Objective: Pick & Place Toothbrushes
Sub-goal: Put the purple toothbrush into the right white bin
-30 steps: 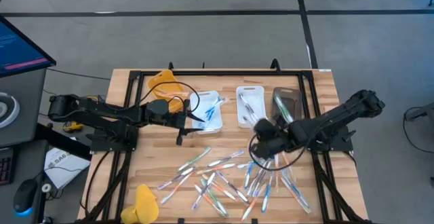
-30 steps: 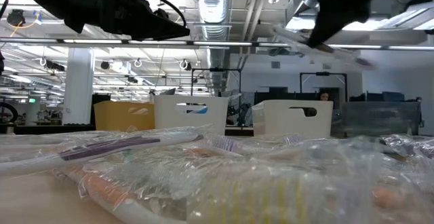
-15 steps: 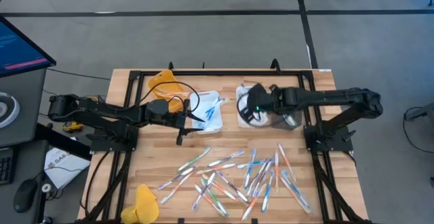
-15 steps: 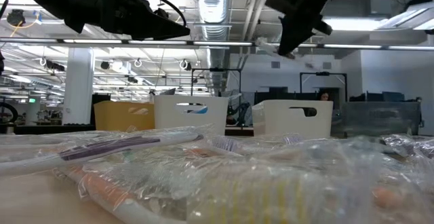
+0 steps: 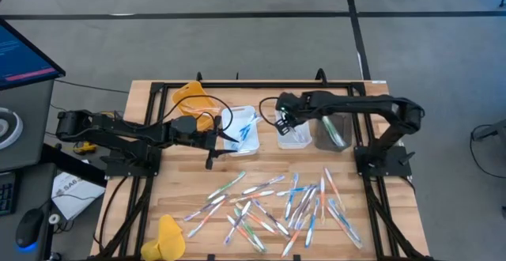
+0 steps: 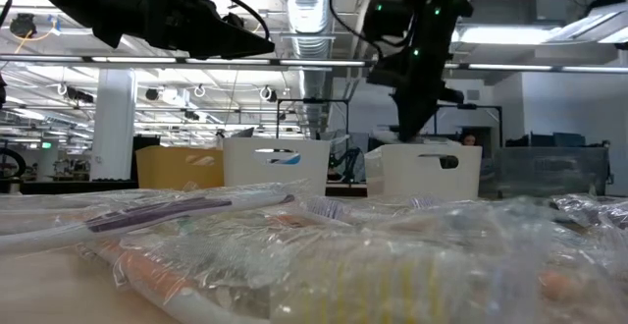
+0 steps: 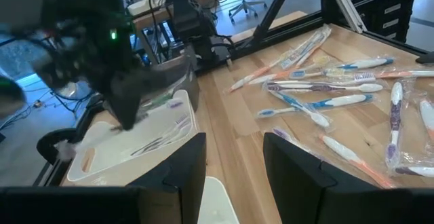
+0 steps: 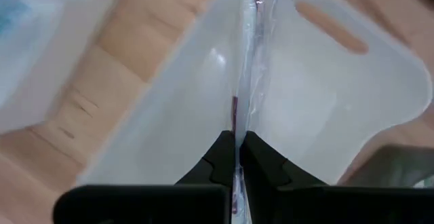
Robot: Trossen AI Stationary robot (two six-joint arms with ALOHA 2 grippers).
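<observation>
Several wrapped toothbrushes [image 5: 277, 202] lie scattered flat on the near half of the table. My right gripper [image 5: 285, 123] hangs over the middle white tray [image 5: 300, 140], shut on one thin wrapped toothbrush with purple accents [image 8: 252, 20]. My left gripper [image 5: 227, 138] waits, open, at the near edge of the left white tray [image 5: 251, 144], which holds blue toothbrushes [image 5: 247, 125]. In the left wrist view the middle tray [image 7: 102, 163] holds a few toothbrushes. My right gripper pinches the wrapped toothbrush between its two fingers [image 8: 220, 155], on the handle [image 8: 239, 115]. The fingers point down into the white tray [image 8: 319, 108] and the toothbrush lies across their tips. Whether its far end touches the tray I cannot tell.
A dark tray [image 5: 334, 130] stands right of the middle tray. A yellow tray [image 5: 192, 99] sits at the far left, and another yellow piece [image 5: 170, 236] lies at the near edge. Black frame rails [image 5: 237, 85] border the table. Bare wood shows between trays and pile.
My right gripper has carried the toothbrush from above the pile toward the table's far edge, to the middle white tray, and has come down toward it. The gripper has turned to point down into the tray.
</observation>
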